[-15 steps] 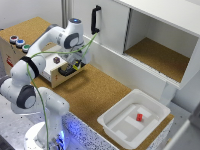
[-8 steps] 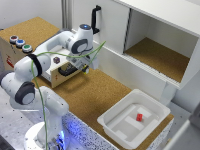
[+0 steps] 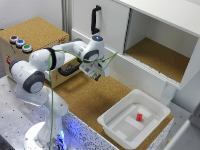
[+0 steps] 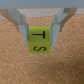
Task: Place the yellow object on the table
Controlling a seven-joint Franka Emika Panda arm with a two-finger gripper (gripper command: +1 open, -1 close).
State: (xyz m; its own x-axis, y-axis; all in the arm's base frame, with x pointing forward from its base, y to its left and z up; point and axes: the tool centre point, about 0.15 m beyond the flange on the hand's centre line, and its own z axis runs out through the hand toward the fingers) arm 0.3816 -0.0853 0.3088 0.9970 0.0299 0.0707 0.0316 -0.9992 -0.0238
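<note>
So in the exterior view the arm (image 3: 55,57) reaches across toward the white cabinet (image 3: 150,30), with the hand (image 3: 97,76) hanging above the cork-brown surface (image 3: 92,100), near the cabinet's front edge. It's too small there to make out what's between the fingers. Off toward the exterior view's right sits a white tub (image 3: 132,122) with a small red block (image 3: 139,117) inside it, well apart from the hand. On the exterior view's left there's a cork-topped box (image 3: 32,32) with three coloured buttons (image 3: 20,43) on it. The wrist view is way clearer: the two fingers (image 4: 21,22) are clamped on the yellow object (image 4: 38,40), one on each side, and you can see black letters on its face. The speckled surface fills the background behind it, a bit blurry.
</note>
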